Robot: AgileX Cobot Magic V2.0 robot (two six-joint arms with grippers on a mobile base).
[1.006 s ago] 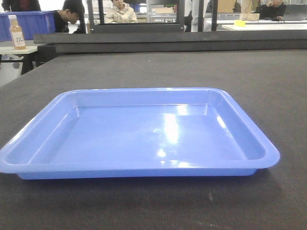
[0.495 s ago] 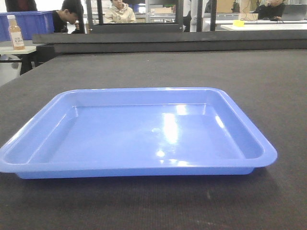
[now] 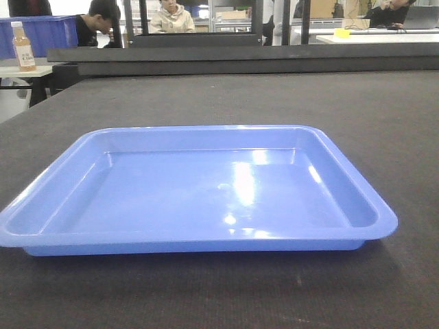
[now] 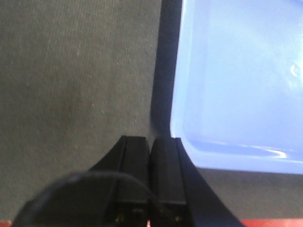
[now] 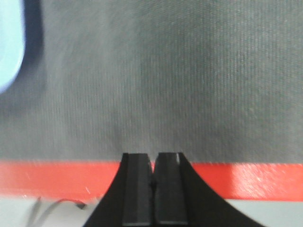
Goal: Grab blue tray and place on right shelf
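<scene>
In the front view we see the blue tray (image 3: 206,199) lying flat on the dark tabletop (image 3: 343,96), near the camera and a little left of centre. Its glossy floor catches a bright glare, and neither arm appears here. The left wrist view adds what that view lacks: the left gripper (image 4: 152,142) has its two black fingers pressed together with nothing between them, and it sits just beside a rounded corner of the blue tray (image 4: 236,80). We cannot tell whether finger and rim touch. The right wrist view shows the right gripper (image 5: 152,158) with its fingers likewise closed and nothing held, low over the woven tabletop near a red band (image 5: 260,182) that runs along its edge. In that view the tray is only a pale, blurred sliver at the upper left (image 5: 8,47), well apart from the gripper. Only the front view takes in the room beyond the tabletop — a bottle (image 3: 23,46) at far left in front of a darker blue bin (image 3: 51,31), and seated people (image 3: 171,17) behind.
</scene>
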